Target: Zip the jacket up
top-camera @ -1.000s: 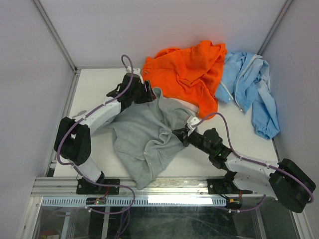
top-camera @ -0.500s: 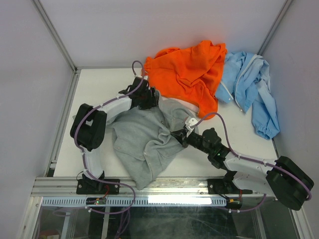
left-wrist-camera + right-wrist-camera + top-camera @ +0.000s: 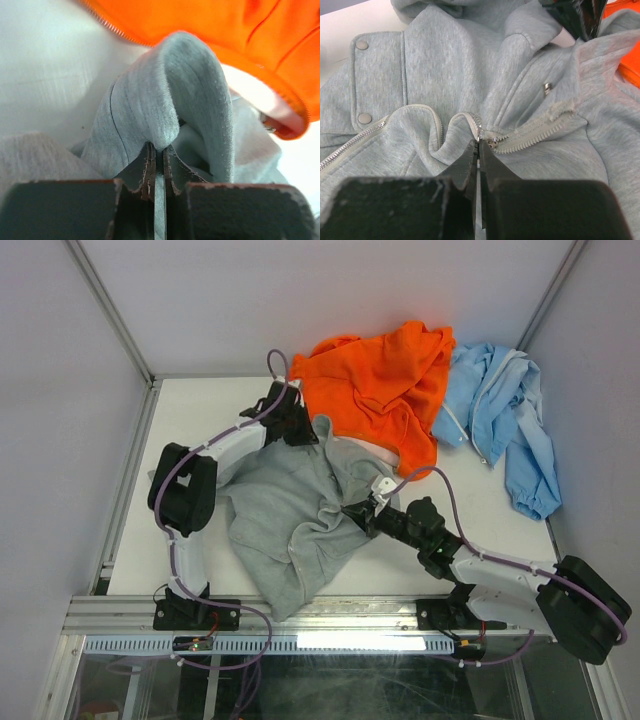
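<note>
The grey jacket (image 3: 285, 525) lies crumpled in the middle of the table. My left gripper (image 3: 298, 430) is at the jacket's upper edge beside the orange garment. In the left wrist view its jaws (image 3: 158, 149) are shut on a raised fold of the grey fleece (image 3: 165, 95). My right gripper (image 3: 357, 512) is at the jacket's front, and its jaws (image 3: 479, 144) are shut on the metal zipper pull (image 3: 480, 131). Joined zipper (image 3: 355, 142) runs off to the left of the pull. Loose pale teeth (image 3: 535, 134) lie open to its right.
A bright orange garment (image 3: 375, 390) is heaped at the back and touches the jacket's top. A light blue jacket (image 3: 500, 415) lies at the back right. White walls and metal posts enclose the table (image 3: 190, 410). Two snap studs (image 3: 362, 45) show on the jacket's flap.
The left arm came down at the jacket's top edge and its gripper shut on a fold of fleece. The right gripper kept its hold and shifted slightly.
</note>
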Robot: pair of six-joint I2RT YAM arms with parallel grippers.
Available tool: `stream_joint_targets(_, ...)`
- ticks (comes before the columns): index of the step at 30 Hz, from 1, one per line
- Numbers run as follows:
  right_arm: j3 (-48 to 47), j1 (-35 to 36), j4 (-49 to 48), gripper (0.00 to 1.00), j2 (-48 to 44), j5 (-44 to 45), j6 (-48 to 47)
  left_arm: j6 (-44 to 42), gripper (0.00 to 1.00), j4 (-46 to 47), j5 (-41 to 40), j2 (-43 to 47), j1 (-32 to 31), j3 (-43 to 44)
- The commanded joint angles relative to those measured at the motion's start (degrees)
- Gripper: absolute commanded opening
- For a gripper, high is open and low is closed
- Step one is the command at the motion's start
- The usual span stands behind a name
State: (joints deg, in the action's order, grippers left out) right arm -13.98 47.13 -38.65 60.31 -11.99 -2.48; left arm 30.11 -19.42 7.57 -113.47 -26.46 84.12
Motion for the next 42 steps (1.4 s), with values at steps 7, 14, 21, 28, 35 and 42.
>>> stream_joint_targets(7, -2.27, 0.41, 2.14, 0.00, -8.70, 0.16, -2.72, 3.91, 0.00, 4.50, 12.23, 9.77, 11.07, 14.86)
stream_joint_targets(14, -2.26, 0.41, -4.25, 0.00, -6.63, 0.17, -4.33, 21.29, 0.00, 27.74, 24.76, 16.36, 20.92, 0.51)
stream_joint_targets(21, -5.18, 0.40, -9.60, 0.00, 0.53, -1.19, -3.19, 18.08, 0.12, 27.98, 24.69, 18.17, 20.34, -9.83)
stream_joint_targets(28, -10.71, -0.98, -7.16, 0.04, 5.43, 0.82, -1.58, 14.89, 0.46, 25.12, 18.74, 27.45, 19.65, -21.38)
stream_joint_targets(35, -21.26, -8.16, 8.43, 0.28, 8.24, -1.94, 1.99, 9.27, 0.65, 18.01, 7.85, 40.52, 11.43, -30.48)
stream_joint_targets(42, -36.78, -11.03, 26.27, 0.50, 17.22, -2.87, -0.31, 10.07, 0.71, 21.42, 9.81, 36.14, 2.73, -34.04)
